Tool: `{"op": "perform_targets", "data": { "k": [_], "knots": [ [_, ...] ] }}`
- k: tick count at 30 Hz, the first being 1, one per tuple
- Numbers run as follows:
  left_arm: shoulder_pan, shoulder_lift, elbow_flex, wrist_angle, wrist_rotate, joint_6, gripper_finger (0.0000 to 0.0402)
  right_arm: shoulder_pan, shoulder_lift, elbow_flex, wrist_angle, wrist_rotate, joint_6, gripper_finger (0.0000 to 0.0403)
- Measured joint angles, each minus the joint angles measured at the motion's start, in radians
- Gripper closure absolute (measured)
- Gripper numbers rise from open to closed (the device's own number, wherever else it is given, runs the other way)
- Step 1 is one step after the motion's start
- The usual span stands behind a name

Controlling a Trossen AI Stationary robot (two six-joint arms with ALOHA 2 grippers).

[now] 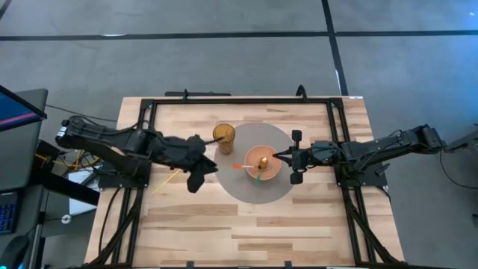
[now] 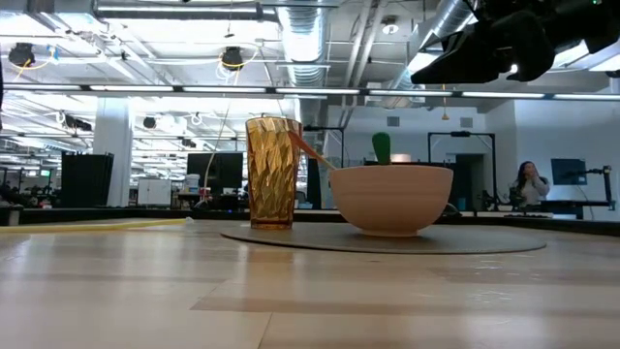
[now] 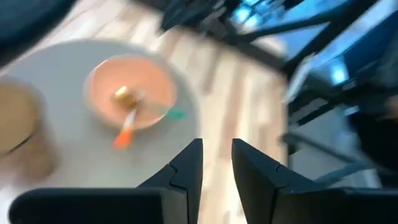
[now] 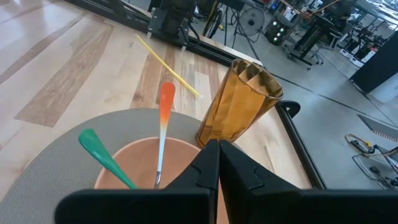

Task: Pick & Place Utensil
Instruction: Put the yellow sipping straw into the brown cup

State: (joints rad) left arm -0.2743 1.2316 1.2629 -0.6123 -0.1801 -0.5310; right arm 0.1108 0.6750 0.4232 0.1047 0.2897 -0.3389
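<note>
Right end effector [image 1: 282,156] pinched closed and empty over the bowl [image 1: 263,161], left end effector [image 1: 211,166] slightly open, holding nothing.

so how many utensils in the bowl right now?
2. An orange-handled utensil and a green-handled utensil both lean in the pink bowl. Bowl's inside is partly hidden, more may be there.

Grey floor [image 1: 224,67] is spreading out all around the light wooden bench [image 1: 246,224], dark seam lines crossing it beyond the far edge. Off the bench's left edge a monitor [image 1: 19,112] is glowing. Across the room, ceiling ducts [image 2: 305,39] and strip lights [image 2: 174,12] are running overhead, dark screens are lining the back, and a person [image 2: 530,182] is sitting at a desk far off.
</note>
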Motion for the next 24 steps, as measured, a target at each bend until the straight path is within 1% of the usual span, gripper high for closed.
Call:
{"op": "perform_targets", "data": {
  "k": [3,6,11,15,17,20,24],
  "knots": [
    [-0.014,-0.002,0.0,-0.09,-0.054,-0.006,0.0315,0.0,0.0,0.0,0.0,0.0,0.0,0.0401],
    [-0.014,0.0,-0.018,-0.14,-0.067,-0.007,0.0315,0.0,0.0,0.0,0.001,0.005,0.009,0.0401],
    [0.004,-0.001,-0.123,-0.158,-0.082,-0.009,0.0315,-0.003,0.0,0.0,0.005,0.057,0.052,0.0401],
    [0.036,-0.001,-0.229,-0.173,-0.082,-0.054,0.0308,-0.002,0.0,0.0,0.004,0.06,0.052,0.0401],
    [0.056,-0.001,-0.285,-0.174,-0.082,-0.057,0.0294,-0.002,0.0,0.0,0.004,0.06,0.052,0.0401],
    [0.099,-0.001,-0.369,-0.177,-0.082,-0.045,0.0261,-0.002,0.0,0.0,0.003,0.06,0.052,0.0401],
    [0.178,-0.001,-0.477,-0.176,-0.082,0.03,0.0213,-0.002,0.0,0.0,0.004,0.06,0.052,0.0401]
  ]
}}
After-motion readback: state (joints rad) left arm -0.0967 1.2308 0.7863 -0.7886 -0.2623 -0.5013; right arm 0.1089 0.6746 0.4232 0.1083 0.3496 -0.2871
